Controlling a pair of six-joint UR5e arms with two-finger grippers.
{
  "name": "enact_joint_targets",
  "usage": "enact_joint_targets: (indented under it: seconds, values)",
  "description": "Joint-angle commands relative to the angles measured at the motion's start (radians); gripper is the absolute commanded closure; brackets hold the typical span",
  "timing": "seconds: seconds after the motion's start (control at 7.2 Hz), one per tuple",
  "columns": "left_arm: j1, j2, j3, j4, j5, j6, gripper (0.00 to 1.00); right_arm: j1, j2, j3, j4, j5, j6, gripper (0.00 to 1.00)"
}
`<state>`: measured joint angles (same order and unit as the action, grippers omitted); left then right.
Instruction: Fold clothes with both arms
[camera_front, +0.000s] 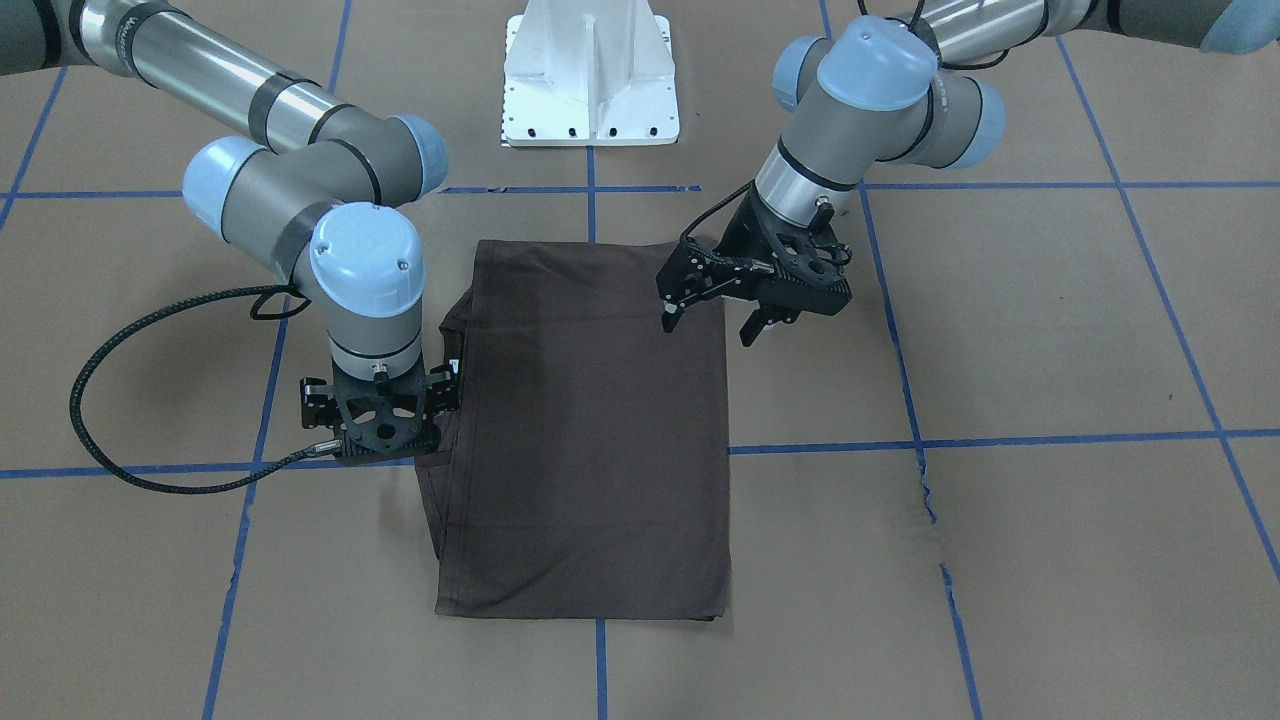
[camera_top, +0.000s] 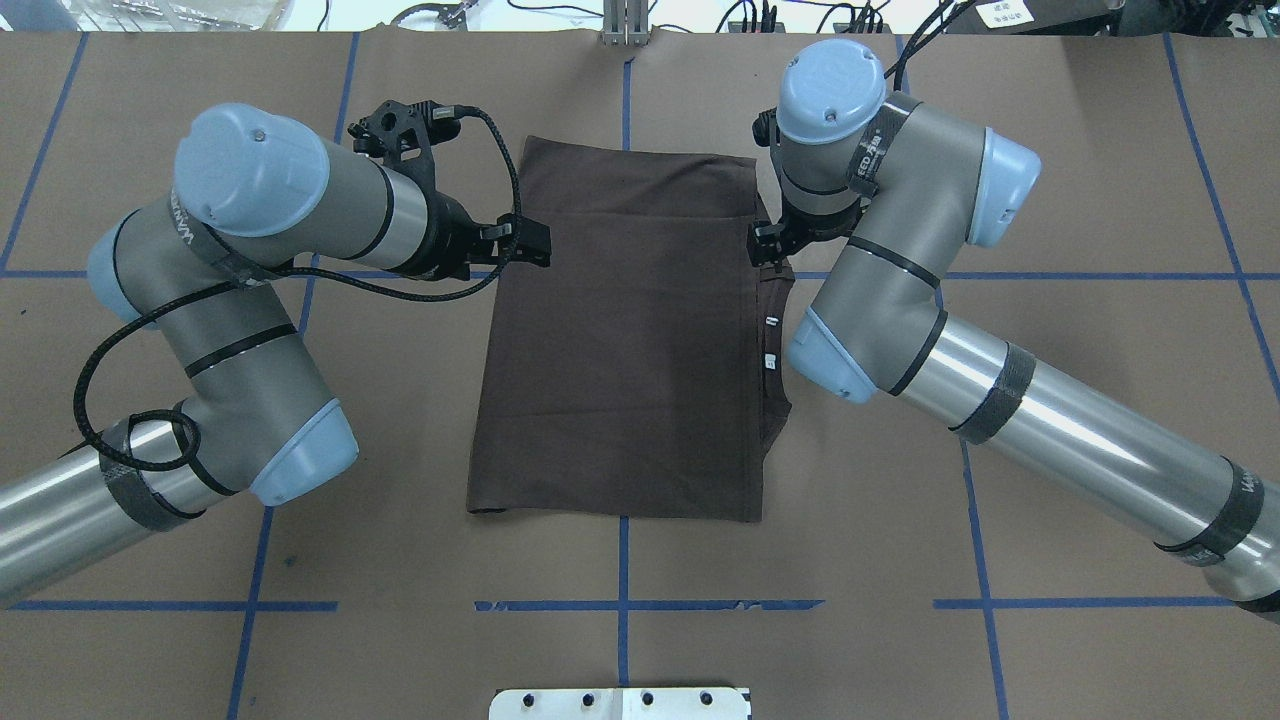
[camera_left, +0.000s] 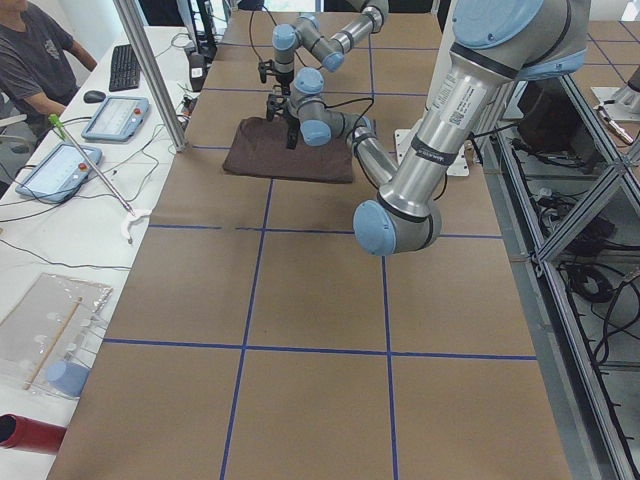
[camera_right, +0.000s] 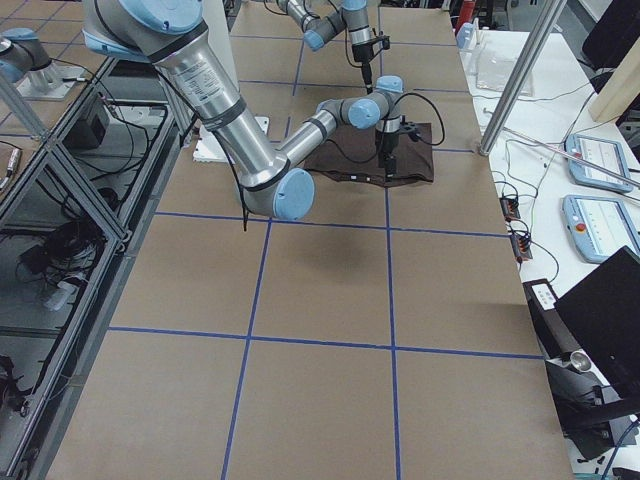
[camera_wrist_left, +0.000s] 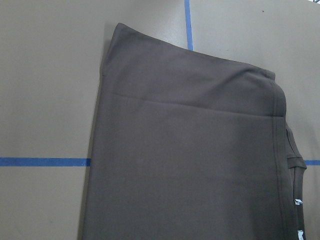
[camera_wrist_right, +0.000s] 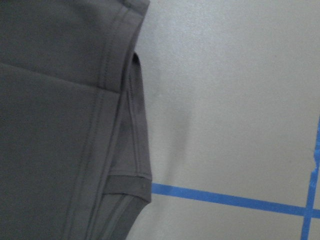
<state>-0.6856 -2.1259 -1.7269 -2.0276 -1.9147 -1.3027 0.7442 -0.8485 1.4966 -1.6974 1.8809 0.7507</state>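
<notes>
The dark brown T-shirt (camera_front: 590, 440) lies flat on the table, folded into a long rectangle (camera_top: 620, 350). Its collar with the white neck labels (camera_top: 770, 322) sticks out along one long edge. My left gripper (camera_front: 710, 325) is open and empty; it hovers tilted over the far-collar long edge, near the end closest to the base in the front view. My right gripper (camera_front: 380, 425) points straight down at the collar-side edge. Its fingers are open and hold no cloth. The right wrist view shows the shirt's hem (camera_wrist_right: 125, 150) close up, with no fingers.
The white pedestal base (camera_front: 590, 75) stands behind the shirt. Blue tape lines (camera_front: 1000, 440) cross the brown paper table cover. A black cable loop (camera_front: 100, 400) hangs beside the right arm. An operator (camera_left: 30, 60) and tablets (camera_left: 55, 170) are at the table's far side.
</notes>
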Motion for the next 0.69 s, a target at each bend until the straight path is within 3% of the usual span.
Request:
enact_joint_targets:
  seconds: [0.0, 0.14, 0.28, 0.56]
  values:
    - [0.017, 0.056, -0.057, 0.015, -0.068, -0.204, 0.00, 0.004, -0.018, 0.130, 0.005, 0.088, 0.076, 0.00]
    - [0.097, 0.107, -0.112, 0.017, -0.054, -0.307, 0.00, -0.002, -0.071, 0.233, 0.005, 0.122, 0.138, 0.00]
    - [0.182, 0.142, -0.155, 0.033, 0.032, -0.382, 0.00, -0.040, -0.116, 0.331, 0.005, 0.127, 0.242, 0.00]
    - [0.314, 0.144, -0.221, 0.267, 0.185, -0.580, 0.00, -0.101, -0.136, 0.402, 0.007, 0.124, 0.404, 0.00]
